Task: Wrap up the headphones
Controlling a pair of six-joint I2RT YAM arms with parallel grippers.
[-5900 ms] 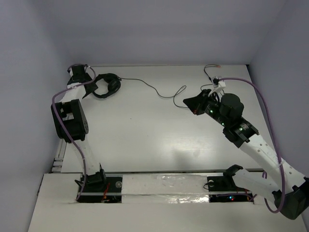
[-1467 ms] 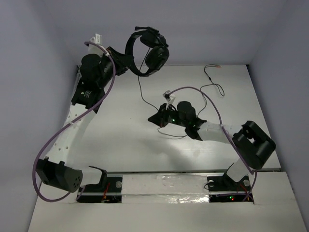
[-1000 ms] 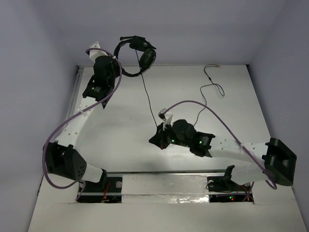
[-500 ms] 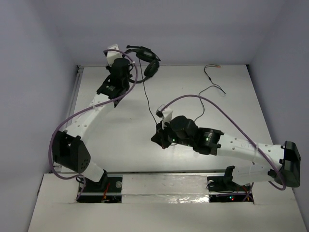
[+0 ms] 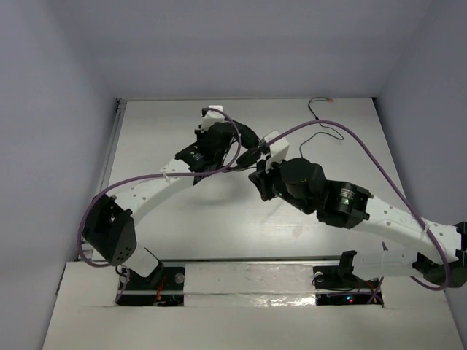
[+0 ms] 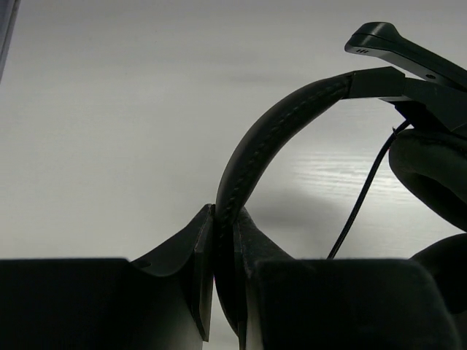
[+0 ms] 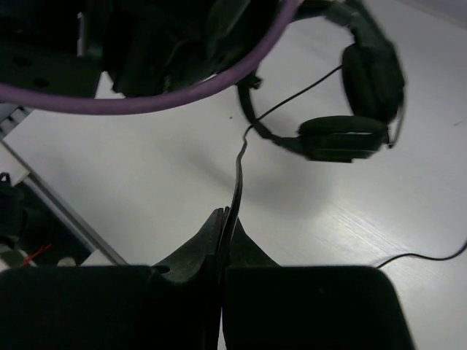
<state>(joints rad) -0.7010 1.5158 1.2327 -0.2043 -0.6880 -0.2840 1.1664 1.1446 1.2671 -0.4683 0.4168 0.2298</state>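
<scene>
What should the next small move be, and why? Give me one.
Probably swing the right claw, which pinches the cable, around the ear cups to start a first loop. The left claw clamps the headband, steadying them, and the cable hangs unwrapped between the two.

My desk (image 5: 160,211) is white, flat and a bit shiny. The far end of the thin black headphone cable (image 5: 311,109) lies on it in loose bends, over by the far right corner. The cable's little plug (image 5: 332,100) rests close to the back edge. Soft grey shadows fall across the middle of the desk.
</scene>
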